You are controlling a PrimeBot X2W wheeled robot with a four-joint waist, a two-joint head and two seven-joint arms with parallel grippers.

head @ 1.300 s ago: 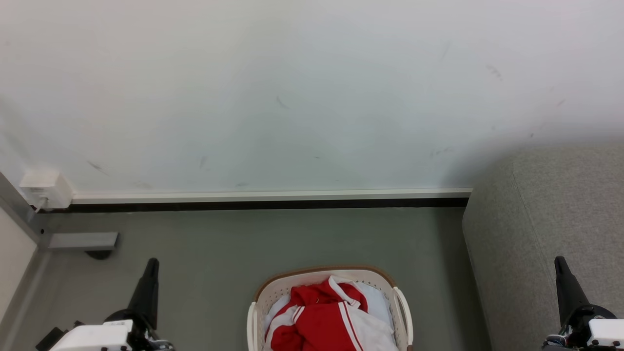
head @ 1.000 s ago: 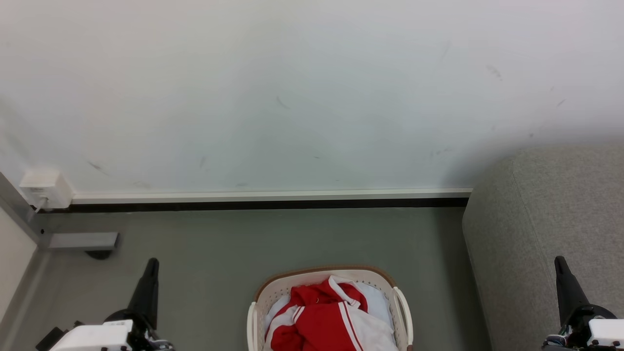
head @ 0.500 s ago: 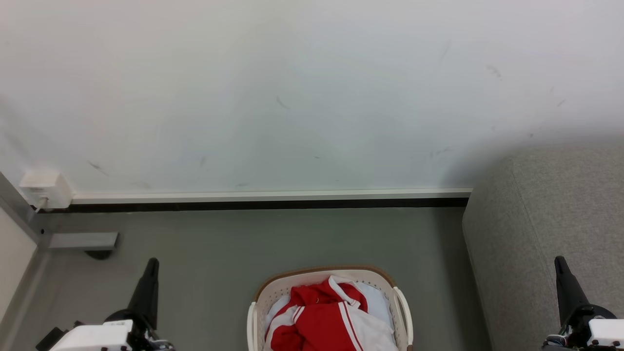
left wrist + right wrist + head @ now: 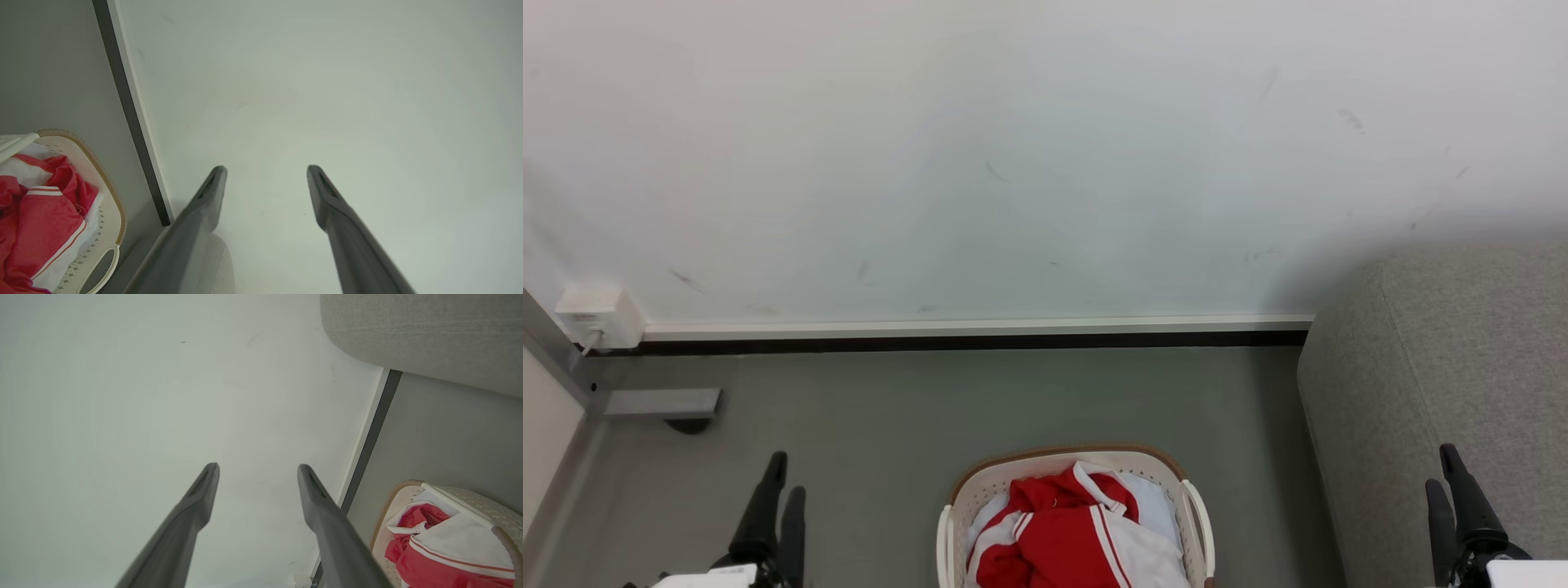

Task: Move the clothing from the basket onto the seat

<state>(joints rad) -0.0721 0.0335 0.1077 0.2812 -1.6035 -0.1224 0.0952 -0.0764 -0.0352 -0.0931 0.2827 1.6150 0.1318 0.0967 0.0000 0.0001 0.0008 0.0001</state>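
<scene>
Clothing (image 4: 1062,539) was in neither grip. The left gripper (image 4: 787,474) had its two dark fingers spread apart and empty, pointing toward the wall (image 4: 1013,163). The right gripper (image 4: 1438,465) was likewise parted and empty, in front of the seat (image 4: 1462,351). Both grippers were cut off by the bottom edge of the head view, hiding their wrists. Between them, on the grey floor (image 4: 1013,400), sat the basket (image 4: 1062,451), its near half cut off by the same edge. The clothing lay heaped inside it: red fabric with white panels, white stripes and a white collar. How many garments made up the heap was hard to tell. A pale cloth (image 4: 1156,498) beneath showed only at the edges. The grey seat stood near the basket's right side, running out of view.
</scene>
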